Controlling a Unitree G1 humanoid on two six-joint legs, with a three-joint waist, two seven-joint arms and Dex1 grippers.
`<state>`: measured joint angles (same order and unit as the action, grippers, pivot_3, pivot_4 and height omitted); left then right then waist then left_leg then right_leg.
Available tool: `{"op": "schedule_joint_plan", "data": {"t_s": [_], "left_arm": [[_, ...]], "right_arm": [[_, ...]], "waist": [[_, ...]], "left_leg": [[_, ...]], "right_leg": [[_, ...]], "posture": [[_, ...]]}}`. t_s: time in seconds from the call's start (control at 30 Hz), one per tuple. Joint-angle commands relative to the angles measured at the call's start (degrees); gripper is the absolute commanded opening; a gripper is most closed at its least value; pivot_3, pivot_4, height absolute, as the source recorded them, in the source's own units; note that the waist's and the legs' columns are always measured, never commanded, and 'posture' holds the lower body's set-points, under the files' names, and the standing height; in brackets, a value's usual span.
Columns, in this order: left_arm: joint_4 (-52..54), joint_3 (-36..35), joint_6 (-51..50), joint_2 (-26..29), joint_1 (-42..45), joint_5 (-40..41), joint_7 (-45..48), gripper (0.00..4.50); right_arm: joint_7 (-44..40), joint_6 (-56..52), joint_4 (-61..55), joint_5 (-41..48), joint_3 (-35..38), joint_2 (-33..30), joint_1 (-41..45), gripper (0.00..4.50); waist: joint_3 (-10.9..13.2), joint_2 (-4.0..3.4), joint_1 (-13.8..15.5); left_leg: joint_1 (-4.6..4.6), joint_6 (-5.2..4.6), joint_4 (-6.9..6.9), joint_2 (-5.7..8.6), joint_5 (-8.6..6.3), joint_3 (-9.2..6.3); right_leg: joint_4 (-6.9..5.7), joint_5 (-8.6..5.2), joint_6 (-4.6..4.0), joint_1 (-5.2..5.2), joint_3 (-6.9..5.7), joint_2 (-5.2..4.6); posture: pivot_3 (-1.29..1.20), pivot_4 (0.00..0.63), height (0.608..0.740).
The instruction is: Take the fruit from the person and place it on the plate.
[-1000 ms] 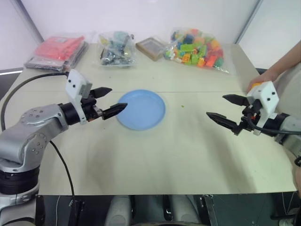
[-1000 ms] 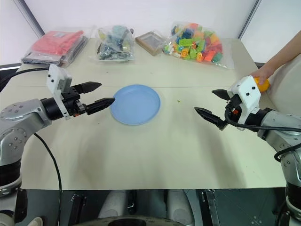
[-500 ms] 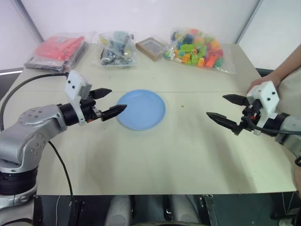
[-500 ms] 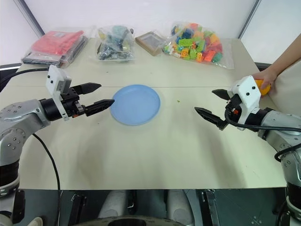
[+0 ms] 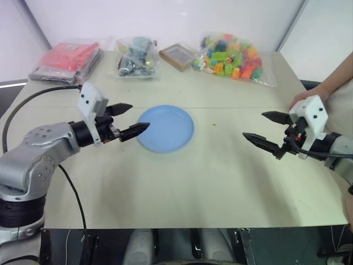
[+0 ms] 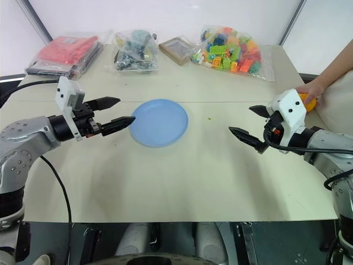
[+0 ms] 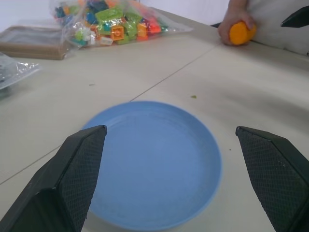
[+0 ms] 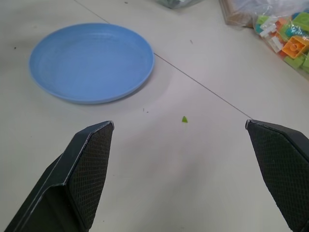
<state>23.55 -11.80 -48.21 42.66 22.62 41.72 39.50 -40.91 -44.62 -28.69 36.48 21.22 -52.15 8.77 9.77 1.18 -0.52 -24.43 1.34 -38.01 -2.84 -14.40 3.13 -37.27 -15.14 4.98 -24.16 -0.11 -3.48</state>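
The fruit [image 6: 309, 100] is sitting at the right edge of the tabletop [image 6: 182, 176], wrapped in the person's hand [image 6: 311, 89], which is reaching in from beyond that edge. It is lying just behind the right gripper [image 6: 255, 126], close to the white housing on that wrist and not touching the fingers. The right gripper is hovering above the tabletop near the right edge, its two black fingers spread wide with nothing between them, and it is pointing toward the middle of the table, away from the fruit.

The plate [image 5: 165, 128] is resting flat near the middle of the tabletop, a little toward the left, and nothing is lying on it. The left gripper [image 5: 128, 118] is hanging just beside the plate's left rim, its fingers also spread wide and holding nothing, and it is pointing across the plate toward the right side.

Along the far edge a red packet [image 5: 69, 59], a clear bag of grey parts [image 5: 137, 57], a flat brown box [image 5: 179, 56] and a bag of coloured blocks [image 5: 231, 58] are lying in a row, well apart from both grippers.
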Motion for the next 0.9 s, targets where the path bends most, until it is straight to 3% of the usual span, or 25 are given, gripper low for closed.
{"op": "schedule_joint_plan", "data": {"t_s": [0.03, 0.53, 0.67, 0.8, 0.9], "left_arm": [[1.3, -0.49, 1.0, 0.17, 0.34, 0.08, -0.1, 4.5], [1.86, -0.74, 2.3, -0.59, 0.67, -0.84, -1.93, 4.5], [0.66, -0.51, 6.35, -3.52, 3.15, -5.28, -7.18, 4.5], [0.28, 3.23, 16.79, -6.56, 5.34, -17.51, -13.94, 4.5], [-0.25, 4.59, 22.57, -8.23, 5.01, -21.44, -14.55, 4.5]], "right_arm": [[0.17, 0.22, -1.5, 0.86, 2.01, -0.67, 0.98, 4.46], [0.55, 0.17, -1.01, 0.87, 0.96, -0.46, 2.35, 4.46], [0.63, 0.31, -0.96, 0.74, 0.5, -0.34, 2.58, 4.46], [0.5, 0.41, -0.58, 0.99, 0.45, -0.48, 3.51, 4.46], [1.57, -0.62, -1.13, 3.23, 0.47, 0.86, 5.9, 4.46]], "waist": [[0.0, 0.0, 0.0], [0.0, 0.0, 0.0], [0.0, 0.0, 0.19], [-0.01, 0.02, 0.77], [-0.02, 0.01, 0.79]], "left_leg": [[0.0, 0.0, 0.0, 0.0, 0.0, 0.0], [0.0, 0.0, 0.0, 0.0, 0.0, 0.0], [0.0, 0.0, -0.01, 0.0, 0.0, 0.0], [0.01, 0.0, -0.07, 0.02, 0.0, 0.0], [0.03, 0.0, -0.06, 0.01, 0.0, 0.03]], "right_leg": [[0.0, 0.0, 0.0, 0.0, 0.0, 0.0], [0.0, 0.0, 0.0, 0.0, 0.0, 0.0], [0.0, 0.0, 0.0, 0.01, 0.0, 0.0], [0.0, 0.01, 0.01, 0.06, -0.01, 0.0], [0.0, 0.01, 0.01, 0.06, 0.02, 0.01]], "posture": [[0.0, 0.15, 0.731], [0.0, 0.15, 0.731], [0.0, 0.15, 0.731], [0.0, 0.15, 0.731], [0.0, 0.15, 0.731]]}}
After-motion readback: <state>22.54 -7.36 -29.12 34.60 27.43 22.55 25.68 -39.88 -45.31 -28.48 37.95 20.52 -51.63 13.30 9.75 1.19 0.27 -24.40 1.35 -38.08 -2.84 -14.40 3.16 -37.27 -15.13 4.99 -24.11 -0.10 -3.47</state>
